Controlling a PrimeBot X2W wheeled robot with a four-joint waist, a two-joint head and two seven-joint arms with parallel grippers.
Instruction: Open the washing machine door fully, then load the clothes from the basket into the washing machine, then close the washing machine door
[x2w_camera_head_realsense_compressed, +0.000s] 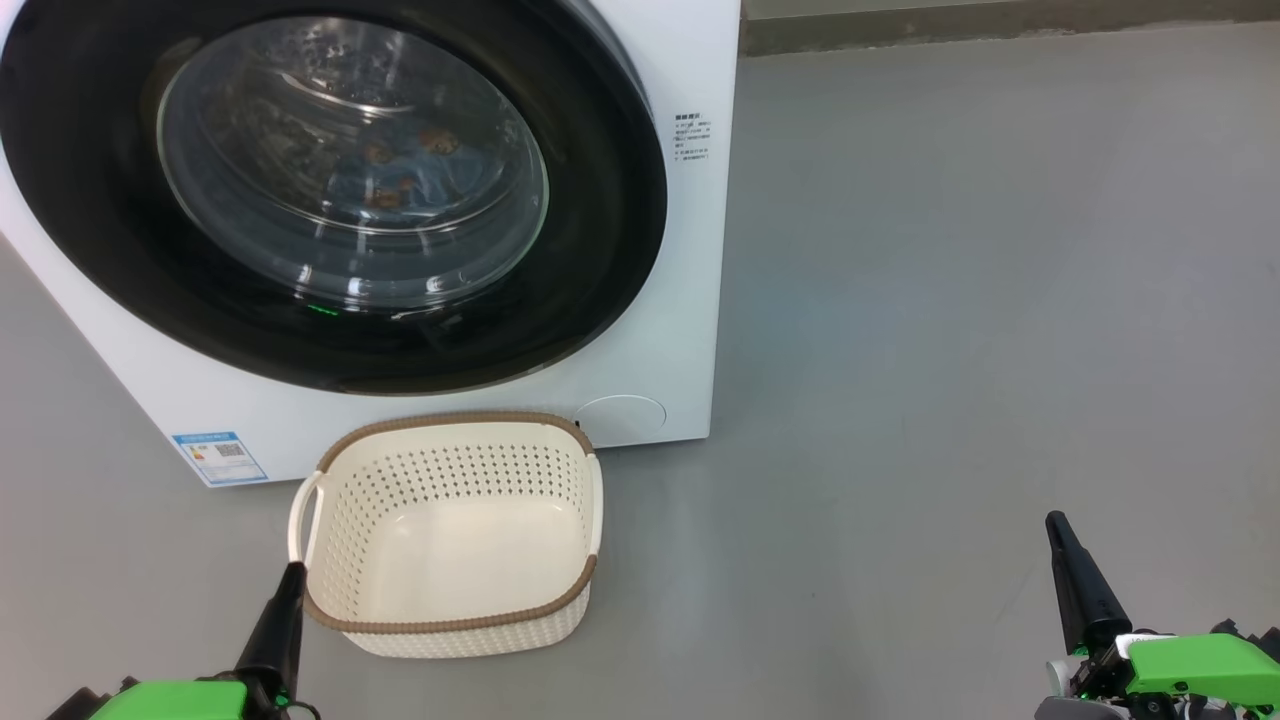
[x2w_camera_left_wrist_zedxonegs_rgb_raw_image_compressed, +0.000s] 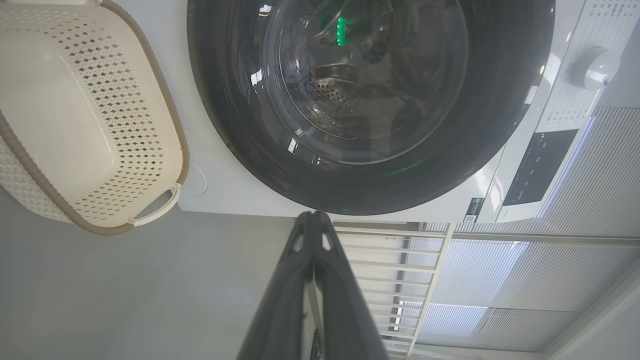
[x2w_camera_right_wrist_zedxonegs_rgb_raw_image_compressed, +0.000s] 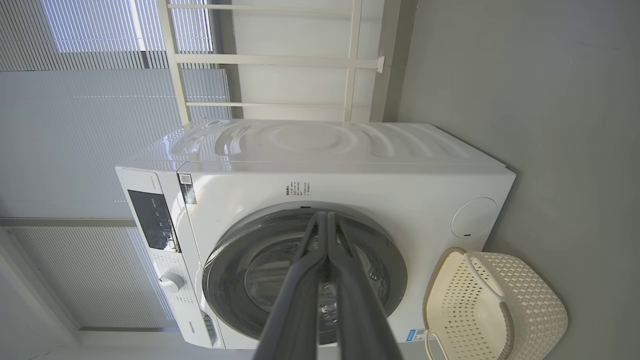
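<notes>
The washing machine (x2w_camera_head_realsense_compressed: 690, 300) stands with its round black washing machine door (x2w_camera_head_realsense_compressed: 100, 200) closed flat against the front. Through the glass I see the clothes (x2w_camera_head_realsense_compressed: 400, 175), blue fabric with orange prints, lying in the drum. The cream basket (x2w_camera_head_realsense_compressed: 450, 420) sits on the floor right before the machine, with nothing in it. My left gripper (x2w_camera_head_realsense_compressed: 293, 575) is shut, its tip beside the basket's near left corner. My right gripper (x2w_camera_head_realsense_compressed: 1055, 525) is shut, far to the right over bare floor. The left wrist view has the door (x2w_camera_left_wrist_zedxonegs_rgb_raw_image_compressed: 240, 125) and basket (x2w_camera_left_wrist_zedxonegs_rgb_raw_image_compressed: 170, 115) beyond the shut left gripper (x2w_camera_left_wrist_zedxonegs_rgb_raw_image_compressed: 314, 217). The right wrist view looks along the shut right gripper (x2w_camera_right_wrist_zedxonegs_rgb_raw_image_compressed: 327, 217) at the door (x2w_camera_right_wrist_zedxonegs_rgb_raw_image_compressed: 235, 255).
Grey floor (x2w_camera_head_realsense_compressed: 950, 300) stretches wide to the right of the machine. A wall base (x2w_camera_head_realsense_compressed: 1000, 25) runs along the back. A white railing (x2w_camera_right_wrist_zedxonegs_rgb_raw_image_compressed: 280, 60) and window blinds (x2w_camera_right_wrist_zedxonegs_rgb_raw_image_compressed: 100, 125) stand behind the machine. The control panel (x2w_camera_right_wrist_zedxonegs_rgb_raw_image_compressed: 152, 220) with a dial is at the machine's top.
</notes>
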